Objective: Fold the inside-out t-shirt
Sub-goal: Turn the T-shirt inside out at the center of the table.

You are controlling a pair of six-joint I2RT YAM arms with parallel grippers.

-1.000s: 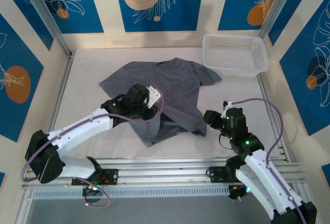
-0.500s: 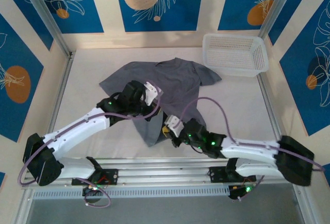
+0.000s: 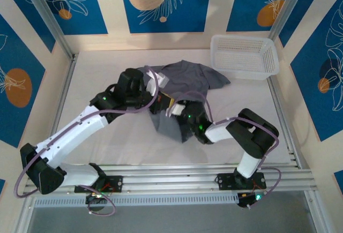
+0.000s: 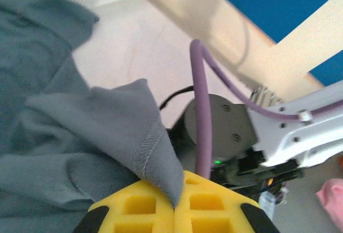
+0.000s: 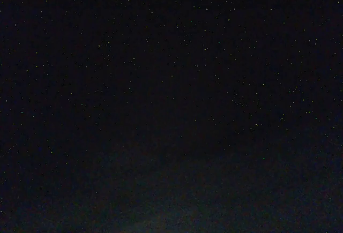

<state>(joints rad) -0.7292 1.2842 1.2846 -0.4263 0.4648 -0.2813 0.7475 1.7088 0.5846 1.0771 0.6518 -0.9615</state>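
The inside-out t-shirt [image 3: 191, 77] is slate grey and lies bunched in the middle of the white table, one sleeve pointing toward the basket. My left gripper [image 3: 159, 95] hovers over the shirt's middle. In the left wrist view the left gripper [image 4: 178, 203] is shut, and its yellow pads [image 4: 139, 206] pinch a stitched hem of the t-shirt [image 4: 64, 136]. My right gripper [image 3: 172, 106] sits right beside it, buried in the raised cloth and shut on a fold. The right wrist view is black, covered by cloth.
A white plastic basket [image 3: 244, 56] stands at the back right, close to the shirt's sleeve. The right arm [image 3: 252, 134] bends across the front of the table. A purple cable [image 4: 201, 110] and the right arm's grey joint [image 4: 220, 131] lie just beyond my left fingers.
The right arm swung in from the right, shut at the shirt's front edge and carried it back toward the left gripper. The left gripper moved back with its hem. The shirt is more bunched.
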